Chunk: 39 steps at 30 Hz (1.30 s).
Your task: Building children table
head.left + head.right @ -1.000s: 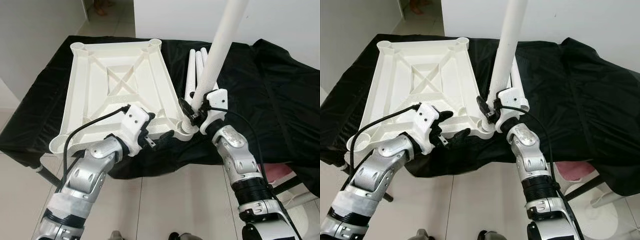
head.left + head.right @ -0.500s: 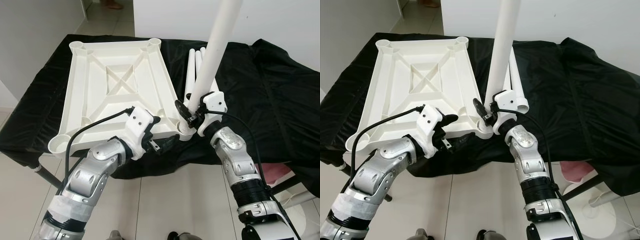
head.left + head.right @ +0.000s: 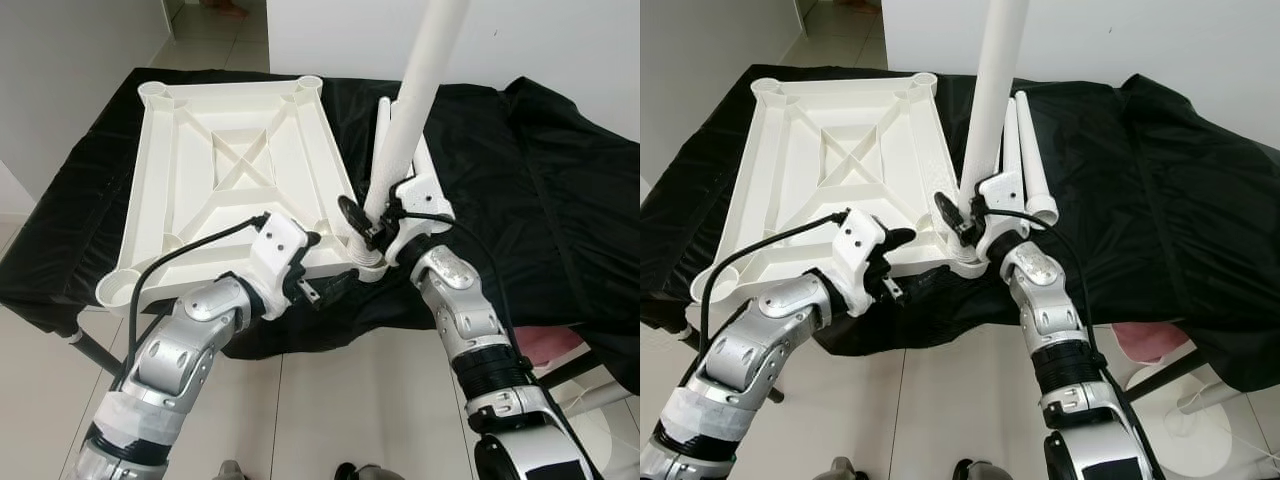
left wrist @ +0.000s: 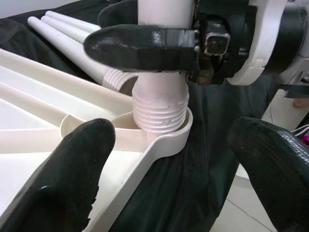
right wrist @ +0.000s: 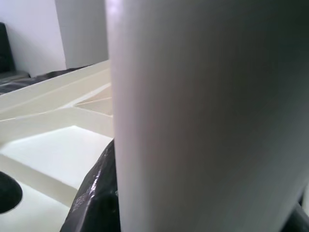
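The upright table leg runs out of frame above; its threaded end sits in the tabletop's corner socket, right gripper clamping it, left gripper spread apart.

The tabletop lies upside down on the cloth, toward my left. At its near right corner is a socket, and a leg stands upright in it, its threaded end in the socket's mouth. My right gripper is clamped on that leg just above the socket. My left gripper is at the tabletop's near edge, just left of the socket, fingers spread, one over the tabletop and the other out past the corner over the cloth. Spare legs lie side by side on the cloth behind the standing leg, right of the tabletop.
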### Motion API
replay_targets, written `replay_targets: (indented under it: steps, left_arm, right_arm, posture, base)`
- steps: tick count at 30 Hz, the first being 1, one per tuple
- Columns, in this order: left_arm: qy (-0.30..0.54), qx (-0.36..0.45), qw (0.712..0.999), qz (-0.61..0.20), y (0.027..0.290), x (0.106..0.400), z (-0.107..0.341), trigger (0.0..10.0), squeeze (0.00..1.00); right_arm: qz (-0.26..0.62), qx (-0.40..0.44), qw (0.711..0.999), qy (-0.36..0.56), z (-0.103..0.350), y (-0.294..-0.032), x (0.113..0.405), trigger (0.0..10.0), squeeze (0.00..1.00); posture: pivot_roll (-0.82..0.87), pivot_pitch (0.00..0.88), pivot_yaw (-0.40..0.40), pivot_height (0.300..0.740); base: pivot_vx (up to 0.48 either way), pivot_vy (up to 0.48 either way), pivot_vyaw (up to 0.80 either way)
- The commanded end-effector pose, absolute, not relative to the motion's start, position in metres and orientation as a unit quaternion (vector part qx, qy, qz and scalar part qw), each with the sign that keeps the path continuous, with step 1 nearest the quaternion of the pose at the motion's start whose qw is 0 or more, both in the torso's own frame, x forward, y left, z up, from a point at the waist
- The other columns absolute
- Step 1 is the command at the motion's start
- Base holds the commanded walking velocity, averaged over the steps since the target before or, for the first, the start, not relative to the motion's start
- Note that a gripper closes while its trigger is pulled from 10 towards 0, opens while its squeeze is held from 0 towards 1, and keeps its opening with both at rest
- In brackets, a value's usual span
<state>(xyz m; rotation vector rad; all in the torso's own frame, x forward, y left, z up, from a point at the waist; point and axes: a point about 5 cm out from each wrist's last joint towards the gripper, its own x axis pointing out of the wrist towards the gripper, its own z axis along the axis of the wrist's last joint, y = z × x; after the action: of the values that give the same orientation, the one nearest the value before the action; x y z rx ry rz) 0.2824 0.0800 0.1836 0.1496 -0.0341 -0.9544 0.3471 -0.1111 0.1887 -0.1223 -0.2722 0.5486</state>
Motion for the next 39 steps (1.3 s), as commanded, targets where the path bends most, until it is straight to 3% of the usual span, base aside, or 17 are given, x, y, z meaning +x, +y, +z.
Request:
replay_targets:
  steps: [1,4,10,15,19,24,39]
  left_arm:
    - [-0.015,0.08,0.883,-0.462,0.08,0.279,0.182,10.0,0.0]
    - [-0.016,0.082,0.886,-0.457,0.081,0.28,0.182,10.0,0.0]
    - [-0.02,0.089,0.911,-0.401,0.092,0.293,0.182,10.0,0.0]
    - [-0.025,0.075,0.942,-0.326,0.112,0.308,0.184,10.0,0.0]
    - [-0.03,0.058,0.948,-0.312,0.117,0.31,0.186,10.0,0.0]
    - [-0.06,0.029,0.969,-0.237,0.131,0.312,0.192,10.0,0.0]
    - [-0.094,-0.03,0.979,-0.178,0.149,0.302,0.195,10.0,0.0]
  right_arm:
    - [0.268,-0.073,0.956,-0.097,0.17,-0.114,0.345,10.0,0.0]
    - [0.264,-0.07,0.957,-0.096,0.168,-0.115,0.345,10.0,0.0]
    - [0.213,0.015,0.965,-0.151,0.189,-0.127,0.344,10.0,0.0]
    - [0.132,0.024,0.978,-0.161,0.191,-0.147,0.343,10.0,0.0]
    - [0.118,0.032,0.979,-0.166,0.191,-0.15,0.34,10.0,0.0]
    - [0.056,0.038,0.981,-0.182,0.202,-0.159,0.329,10.0,0.0]
    - [0.045,0.049,0.98,-0.185,0.204,-0.156,0.307,10.0,0.0]
  posture:
    - [0.01,0.102,-0.036,0.74]
    - [0.0,0.101,-0.032,0.74]
    - [0.0,0.104,-0.03,0.74]
    - [0.0,0.106,-0.031,0.74]
    - [0.0,0.106,-0.032,0.74]
    - [0.0,0.108,-0.033,0.74]
    - [-0.01,0.114,-0.039,0.74]
  base:
    - [0.0,0.0,0.0]
    - [0.0,0.0,0.0]
    - [0.0,0.0,0.0]
    - [0.0,0.0,0.0]
    - [0.0,0.0,0.0]
    - [0.0,0.0,0.0]
    - [0.0,0.0,0.0]
